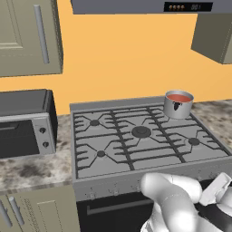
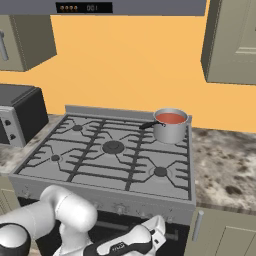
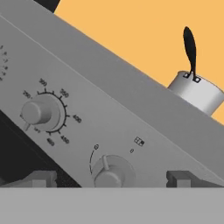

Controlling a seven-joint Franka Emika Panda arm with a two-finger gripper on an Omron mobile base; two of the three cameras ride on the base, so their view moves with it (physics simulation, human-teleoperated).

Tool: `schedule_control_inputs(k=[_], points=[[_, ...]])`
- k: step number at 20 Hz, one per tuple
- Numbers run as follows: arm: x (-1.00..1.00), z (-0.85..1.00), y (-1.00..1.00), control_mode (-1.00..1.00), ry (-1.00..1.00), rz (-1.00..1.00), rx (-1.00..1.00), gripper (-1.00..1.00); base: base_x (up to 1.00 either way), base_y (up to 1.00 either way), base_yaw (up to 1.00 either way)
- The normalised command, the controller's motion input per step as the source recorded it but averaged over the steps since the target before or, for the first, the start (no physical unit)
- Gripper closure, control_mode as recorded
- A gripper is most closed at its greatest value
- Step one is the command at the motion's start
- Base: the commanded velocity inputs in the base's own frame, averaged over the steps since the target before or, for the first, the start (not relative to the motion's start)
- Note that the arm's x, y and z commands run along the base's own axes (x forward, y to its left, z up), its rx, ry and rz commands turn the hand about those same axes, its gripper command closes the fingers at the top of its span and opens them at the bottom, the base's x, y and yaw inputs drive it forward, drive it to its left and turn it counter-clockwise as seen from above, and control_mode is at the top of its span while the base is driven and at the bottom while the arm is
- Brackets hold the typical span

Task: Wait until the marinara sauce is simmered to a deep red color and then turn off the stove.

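Observation:
The stove (image 1: pixel 113 177) is a wide grey gas range with dark grates. A small steel saucepan (image 1: pixel 178 108) stands on its rear right burner, and the marinara sauce (image 1: pixel 179 98) inside looks orange-red. From the right, the sauce (image 2: pixel 170 118) and pan (image 2: pixel 170 131) show with the dark handle pointing left. My gripper (image 3: pixel 111 179) is open, low and close in front of the stove's control panel (image 3: pixel 131 109). A small burner knob (image 3: pixel 108 171) sits between the two fingertips (image 3: pixel 40 178), untouched. The saucepan (image 3: pixel 197 92) rises behind the panel's top edge.
A larger dial with temperature numbers (image 3: pixel 41 111) sits further along the panel. A black-and-silver toaster oven (image 1: pixel 25 129) stands on the counter left of the stove. Marbled counter (image 2: pixel 220 165) lies to the right. Cabinets and a range hood (image 1: pixel 149 6) hang overhead.

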Motion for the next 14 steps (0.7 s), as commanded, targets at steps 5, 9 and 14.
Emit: schedule_control_inputs(k=[5,9,14], points=[[0.15,-0.04,0.00,-1.00,-0.05,0.00,-0.03,-1.00,0.00,0.00,0.00],[0.22,-0.10,0.00,-1.00,-0.02,0.00,-0.02,-1.00,0.00,0.00,0.00],[0.23,-0.08,0.00,-1.00,0.00,0.00,-0.01,-1.00,0.00,0.00,0.00]])
